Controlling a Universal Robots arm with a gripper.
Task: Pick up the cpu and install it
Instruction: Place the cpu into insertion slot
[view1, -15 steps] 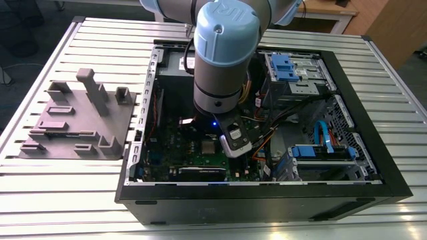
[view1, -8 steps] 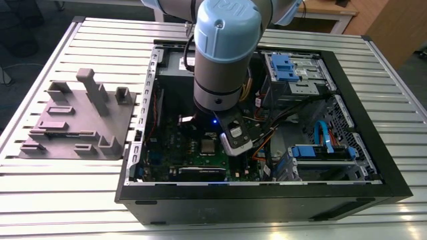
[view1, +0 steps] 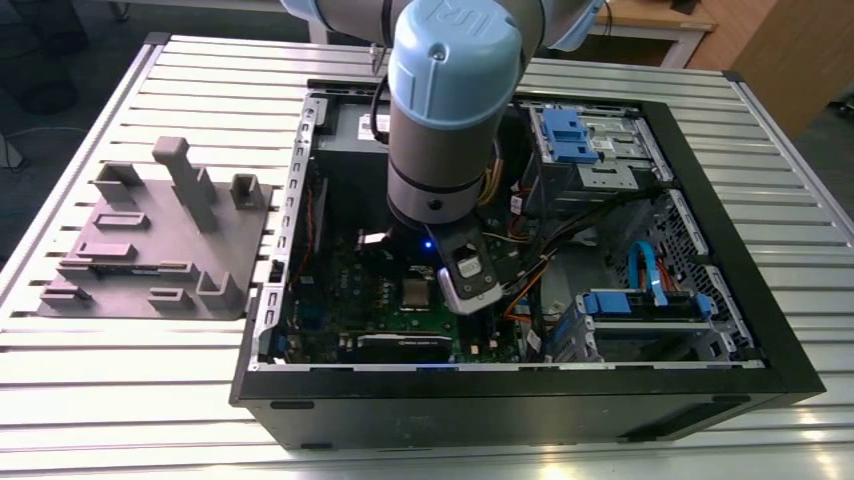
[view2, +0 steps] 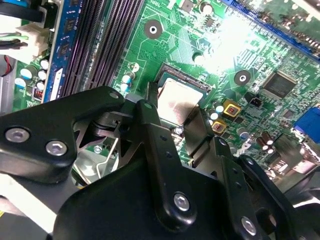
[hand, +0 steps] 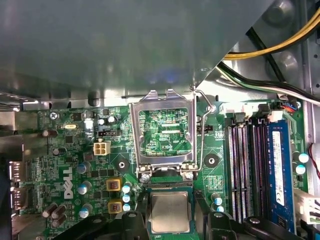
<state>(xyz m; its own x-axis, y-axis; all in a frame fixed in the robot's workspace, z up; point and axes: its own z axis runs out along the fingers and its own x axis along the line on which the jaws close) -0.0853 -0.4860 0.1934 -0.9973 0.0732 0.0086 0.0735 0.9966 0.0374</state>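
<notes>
The cpu (hand: 170, 214), a thin square chip with a silver-grey top, lies flat over the socket on the green motherboard (hand: 65, 175), just below the hinged-open metal retention frame (hand: 162, 131). My gripper (hand: 170, 207) is lowered onto it, with a black finger against each of two opposite edges. In the second wrist view the cpu (view2: 176, 102) sits between the fingers (view2: 150, 117), inside the socket's dark border. In the exterior view the gripper (view1: 461, 290) reaches down into the open computer case (view1: 721, 250), beside the pale square of the cpu (view1: 418, 292).
Memory slots (hand: 250, 165) and a blue stick run beside the socket. Yellow and black cables (hand: 280, 47) cross above it. Blue drive cages (view1: 577, 135) fill the case toward the exterior view's right. A grey plastic fixture with posts (view1: 154, 240) stands on the slatted table outside the case.
</notes>
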